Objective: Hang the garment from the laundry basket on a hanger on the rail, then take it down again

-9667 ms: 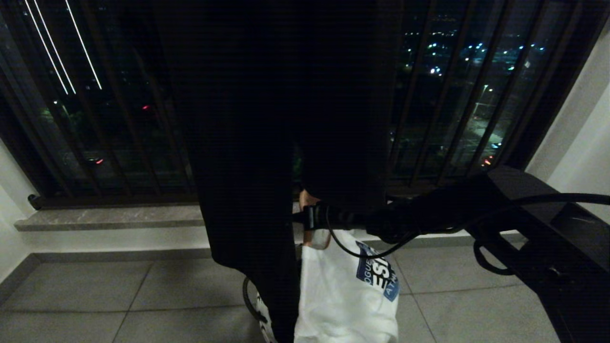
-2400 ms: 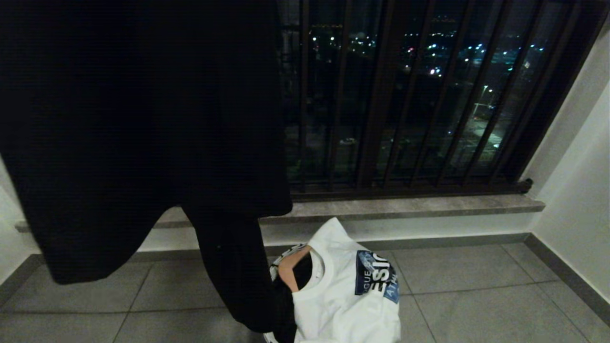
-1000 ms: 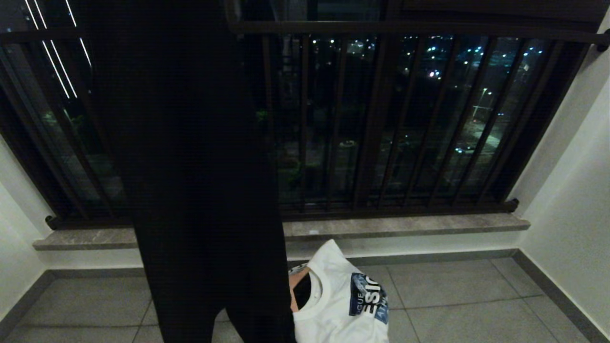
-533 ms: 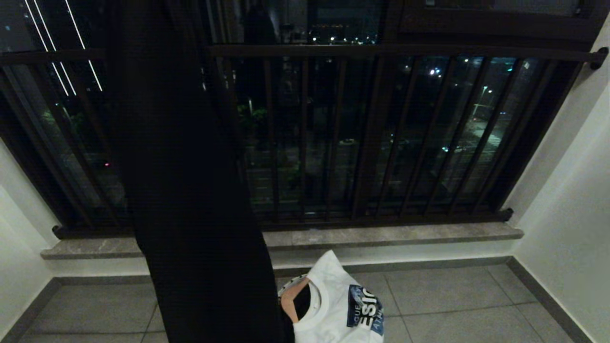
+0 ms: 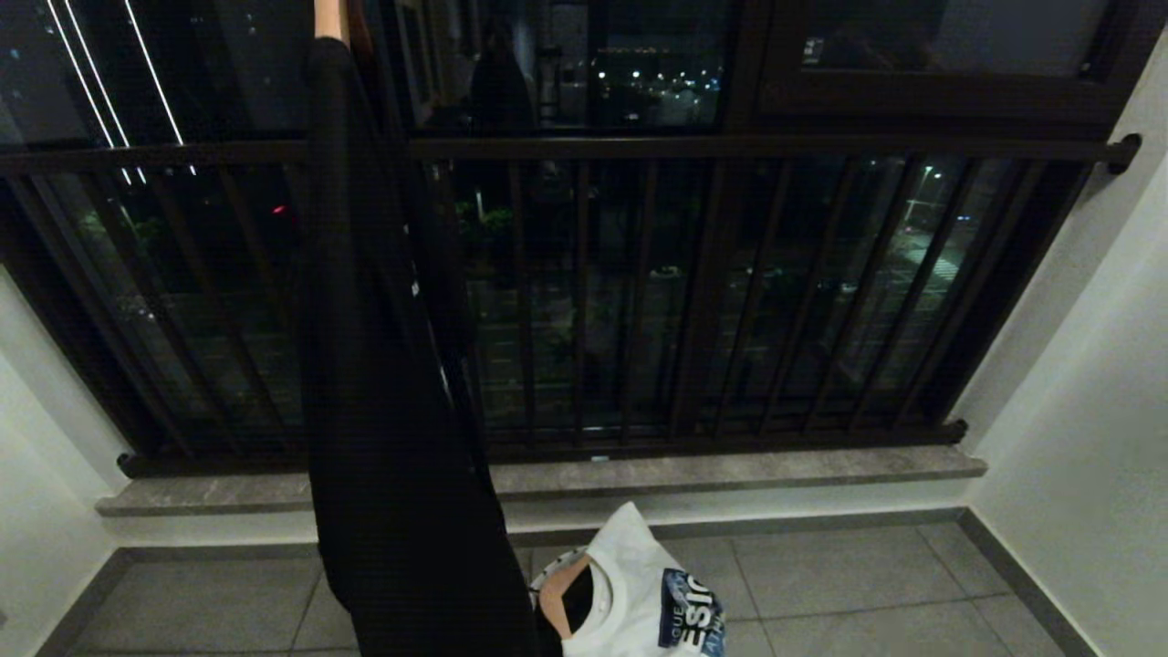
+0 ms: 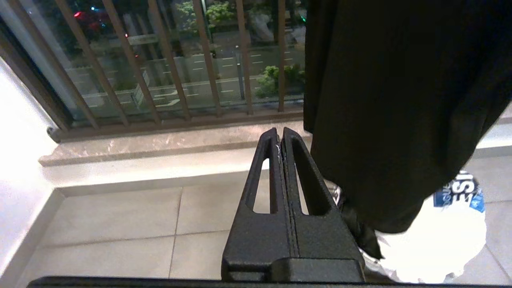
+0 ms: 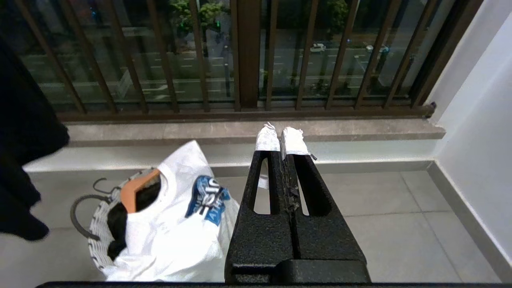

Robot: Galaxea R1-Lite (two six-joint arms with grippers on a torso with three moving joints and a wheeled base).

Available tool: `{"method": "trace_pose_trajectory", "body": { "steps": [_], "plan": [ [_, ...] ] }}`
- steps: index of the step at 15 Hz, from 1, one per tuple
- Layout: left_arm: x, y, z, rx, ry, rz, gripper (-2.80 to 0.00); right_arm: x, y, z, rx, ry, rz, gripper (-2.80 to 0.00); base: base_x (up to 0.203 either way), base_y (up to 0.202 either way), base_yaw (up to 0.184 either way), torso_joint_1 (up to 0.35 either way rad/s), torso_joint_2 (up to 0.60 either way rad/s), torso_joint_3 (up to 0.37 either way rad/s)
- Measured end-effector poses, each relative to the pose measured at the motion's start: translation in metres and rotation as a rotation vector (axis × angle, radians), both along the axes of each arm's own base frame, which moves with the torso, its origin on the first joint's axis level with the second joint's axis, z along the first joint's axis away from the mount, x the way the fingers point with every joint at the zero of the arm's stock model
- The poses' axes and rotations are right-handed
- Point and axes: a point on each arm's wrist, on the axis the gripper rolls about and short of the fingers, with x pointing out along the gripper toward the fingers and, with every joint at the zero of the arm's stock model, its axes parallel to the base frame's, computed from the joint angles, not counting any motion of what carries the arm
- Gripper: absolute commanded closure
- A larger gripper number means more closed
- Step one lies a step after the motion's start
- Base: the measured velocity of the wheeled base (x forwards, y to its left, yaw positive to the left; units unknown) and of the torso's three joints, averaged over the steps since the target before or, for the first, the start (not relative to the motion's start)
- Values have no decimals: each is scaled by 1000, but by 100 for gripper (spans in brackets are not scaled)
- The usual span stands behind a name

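Dark window grille above a stone sill.

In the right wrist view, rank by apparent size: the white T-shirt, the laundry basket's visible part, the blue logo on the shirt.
1. White T-shirt
2. Laundry basket, mostly covered by the shirt, so only its visible part is ranked
3. Blue logo

Black garment top cut off by edge; laundry basket mostly hidden under white shirt.

Each gripper was matte black, grainy plastic: two long tapering fingers with slotted cut-outs. The right gripper wore frayed white tape on its tips; the left gripper was bare black.
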Motion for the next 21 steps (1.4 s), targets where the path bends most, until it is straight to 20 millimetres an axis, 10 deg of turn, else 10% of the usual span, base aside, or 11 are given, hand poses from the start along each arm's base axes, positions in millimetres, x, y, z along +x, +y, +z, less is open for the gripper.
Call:
{"method": "trace_pose_trajectory", "body": {
  "steps": [21],
  "plan": [
    [0, 0, 0, 0, 0, 0, 0, 0, 0, 0, 0, 1, 0, 0, 0, 0, 0, 206, -414, -211]
  ]
}}
